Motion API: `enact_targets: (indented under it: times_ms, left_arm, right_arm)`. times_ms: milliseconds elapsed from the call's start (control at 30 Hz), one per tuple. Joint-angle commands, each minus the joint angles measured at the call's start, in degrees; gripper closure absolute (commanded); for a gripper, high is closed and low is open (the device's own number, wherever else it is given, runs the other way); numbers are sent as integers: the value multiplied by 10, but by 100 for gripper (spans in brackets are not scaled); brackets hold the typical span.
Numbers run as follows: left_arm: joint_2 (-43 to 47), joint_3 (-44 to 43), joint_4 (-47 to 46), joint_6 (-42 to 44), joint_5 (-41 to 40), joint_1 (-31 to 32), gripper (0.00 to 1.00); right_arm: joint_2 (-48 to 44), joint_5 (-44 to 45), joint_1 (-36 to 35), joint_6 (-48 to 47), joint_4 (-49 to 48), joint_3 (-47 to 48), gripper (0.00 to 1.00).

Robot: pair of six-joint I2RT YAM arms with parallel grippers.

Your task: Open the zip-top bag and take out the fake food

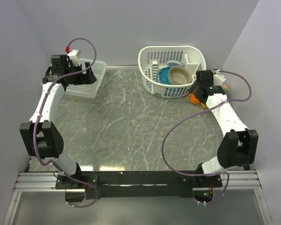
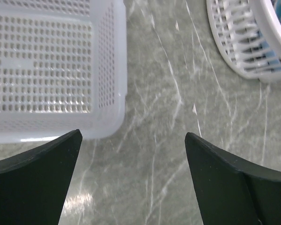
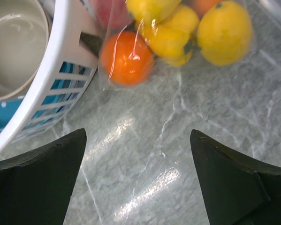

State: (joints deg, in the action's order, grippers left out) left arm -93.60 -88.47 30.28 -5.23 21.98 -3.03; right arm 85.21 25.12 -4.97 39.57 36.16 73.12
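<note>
The zip-top bag (image 3: 106, 77) lies on the table against the round white basket, clear and crinkly. Through it I see the fake food: an orange round fruit (image 3: 127, 57), yellow pieces (image 3: 170, 35) and a larger yellow fruit (image 3: 224, 33). Its zipper strip is not clearly in view. In the top view only the bag's orange and yellow (image 1: 195, 99) peek out beneath my right gripper (image 1: 200, 92). My right gripper (image 3: 138, 136) is open and empty, hovering just short of the bag. My left gripper (image 2: 133, 135) is open and empty above the table beside the flat basket, far left (image 1: 85, 71).
A round white slatted basket (image 1: 152, 82) at the back holds a blue bowl (image 1: 164, 75) and a tan bowl (image 1: 180, 74); its wall (image 3: 60, 70) is left of the bag. A flat white perforated basket (image 1: 91, 86) sits at back left, also in the left wrist view (image 2: 51, 70).
</note>
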Motion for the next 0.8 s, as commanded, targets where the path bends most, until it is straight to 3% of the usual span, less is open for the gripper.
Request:
enact_targets:
  times_ms: [0,233,500,767]
  left_arm:
    - [15,39,-127,-36,-33,1,1]
    - [-107,-33,-130,-34,-67,1,1]
    - [-175,-32,-160,-15,-104,19,1]
    - [-204,-26,-161,0,-115,42,1]
  right_arm:
    - [-8,64,14,0,-4,39,0]
    - [61,99,47,15,4,71,0]
    - [84,109,95,4,-113,32,0]
    - [155,57,111,-11,-222,28,0]
